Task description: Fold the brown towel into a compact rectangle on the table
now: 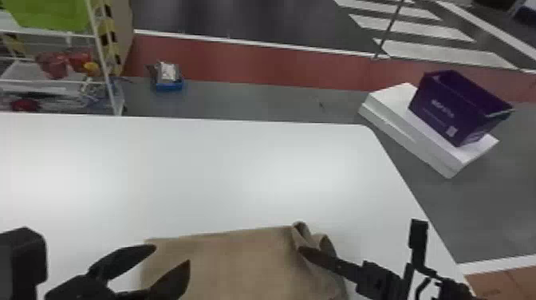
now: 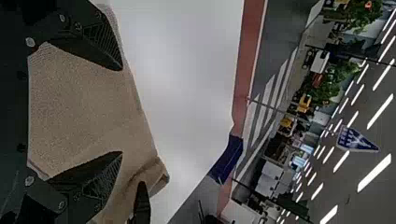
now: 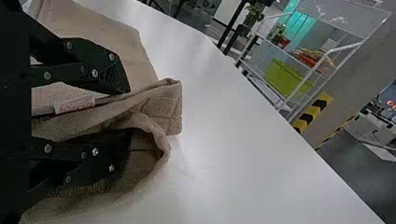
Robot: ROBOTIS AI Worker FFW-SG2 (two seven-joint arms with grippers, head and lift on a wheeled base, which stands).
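On the near part of the white table lies the brown towel, the workpiece. Its left portion is spread flat, and its far edge runs nearly straight. Its right portion is gathered into raised, curled folds; a white label shows along one fold in the right wrist view.

The right gripper is located at the gathered side. Its two fingers are set apart, with towel fabric in the gap between them. One finger sits above the fold; the other appears to enter the curl of fabric, although the overlap of dark parts limits the view. The left gripper is located at the far left corner of the towel, fingers spread wide and tips separated; contact with the fabric cannot be determined.

Beyond the table's far edge, toward the left, stands a white wire rack with a green bin on an upper level. A blue tray rests on the floor near the rack. Beyond the table's right edge, a purple box is seated on a white block. A red floor strip extends behind.
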